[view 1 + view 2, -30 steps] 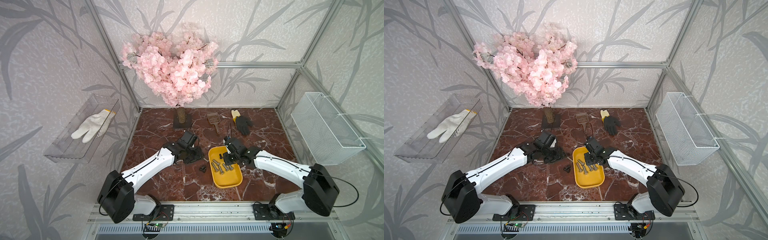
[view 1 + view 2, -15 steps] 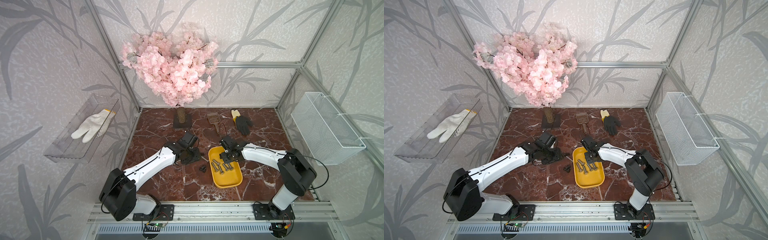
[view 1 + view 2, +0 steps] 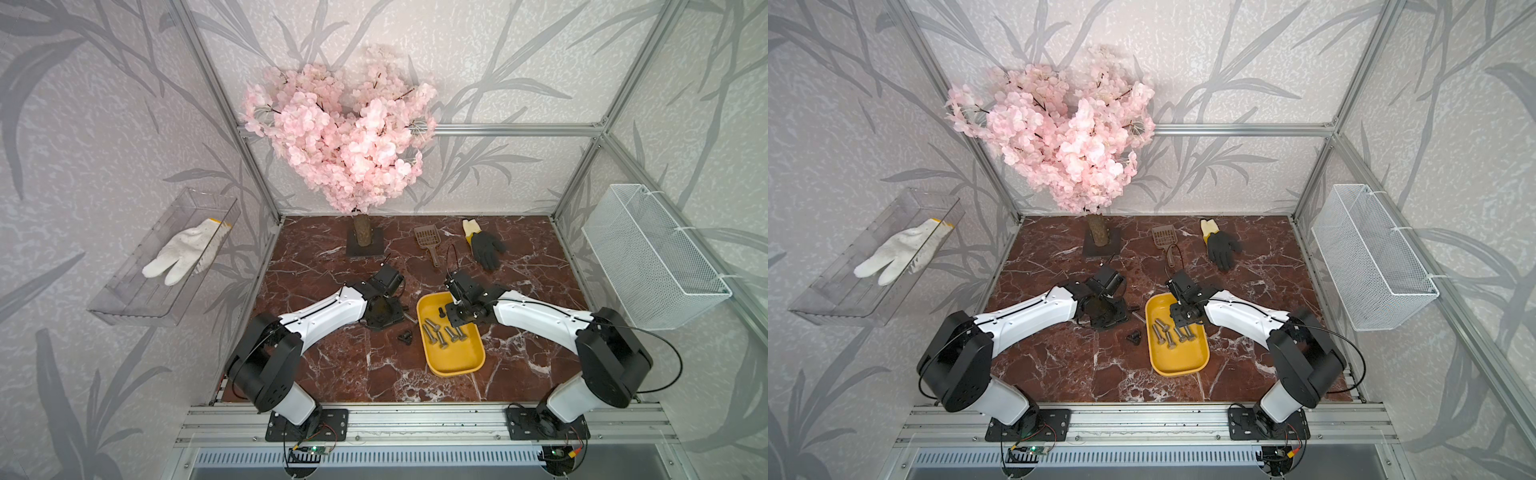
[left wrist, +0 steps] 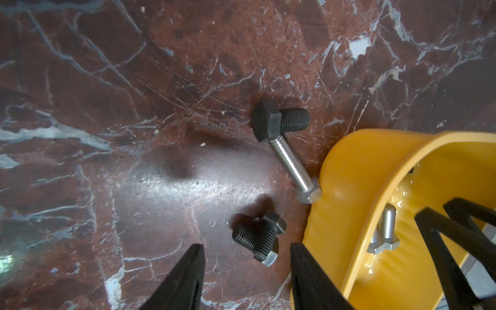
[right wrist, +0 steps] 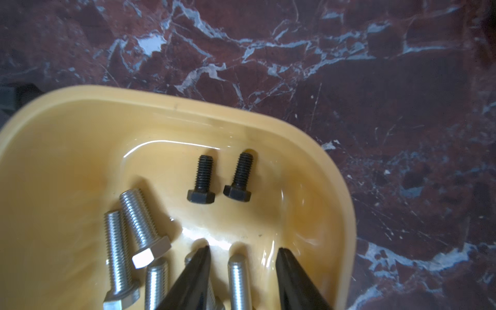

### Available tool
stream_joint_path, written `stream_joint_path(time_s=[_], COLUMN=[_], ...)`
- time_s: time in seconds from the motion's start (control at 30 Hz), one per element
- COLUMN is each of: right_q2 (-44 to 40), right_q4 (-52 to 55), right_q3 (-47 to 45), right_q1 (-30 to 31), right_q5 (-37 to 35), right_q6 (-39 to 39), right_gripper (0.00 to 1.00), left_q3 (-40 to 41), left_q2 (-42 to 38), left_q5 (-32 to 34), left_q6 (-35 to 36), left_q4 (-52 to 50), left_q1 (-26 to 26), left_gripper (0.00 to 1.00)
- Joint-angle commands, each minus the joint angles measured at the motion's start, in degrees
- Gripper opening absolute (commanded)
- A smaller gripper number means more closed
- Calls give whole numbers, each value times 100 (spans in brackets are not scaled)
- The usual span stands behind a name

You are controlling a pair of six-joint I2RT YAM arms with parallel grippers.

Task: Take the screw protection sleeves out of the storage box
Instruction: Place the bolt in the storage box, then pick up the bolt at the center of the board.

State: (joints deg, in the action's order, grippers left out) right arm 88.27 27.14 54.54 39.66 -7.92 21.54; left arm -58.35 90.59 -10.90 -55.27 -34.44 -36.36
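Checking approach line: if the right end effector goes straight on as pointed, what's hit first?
Probably the storage box floor, just short of the two screw protection sleeves; the right end effector is open above a silver bolt. Depth unclear.

left arm [image 3: 324,316]: stretched forward and inward, wrist bent down. left gripper [image 4: 245,251]: jaws parted, gripping nothing. right arm [image 3: 540,318]: mirror pose, reaching inward, wrist pitched down. right gripper [image 5: 243,249]: jaws parted, seemingly empty. The two grippers sit near each other, not touching. Fingertips low; contact below unclear.
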Motion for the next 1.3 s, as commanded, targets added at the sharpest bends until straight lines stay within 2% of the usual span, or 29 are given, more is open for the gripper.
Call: stream_joint_path(time_s=[0.0, 0.17, 0.33, 0.87, 1.13, 1.27], right_q2=[-434, -752, -924, -1154, -1233, -1229], right_q4=[66, 165, 101, 51, 108, 102], right_q3=[-123, -242, -415, -549, -549, -541], right_q1=[7, 5, 1, 4, 6, 7], right_q5=[151, 283, 352, 316, 282, 353], right_q6=[72, 124, 167, 135, 98, 81], right_gripper=[45, 45, 46, 46, 46, 46], left_q3=[-240, -271, -459, -1032, -1021, -1249], left_q2=[208, 554, 991, 1817, 2037, 2235], left_q5=[-29, -82, -191, -65, -548, -610], left_q6=[-403, -857, -1048, -740, -303, 247], left_q4=[224, 605, 796, 210, -3, -696], left_q1=[-15, -16, -8, 46, 87, 104], left_gripper=[53, 51, 45, 43, 30, 18])
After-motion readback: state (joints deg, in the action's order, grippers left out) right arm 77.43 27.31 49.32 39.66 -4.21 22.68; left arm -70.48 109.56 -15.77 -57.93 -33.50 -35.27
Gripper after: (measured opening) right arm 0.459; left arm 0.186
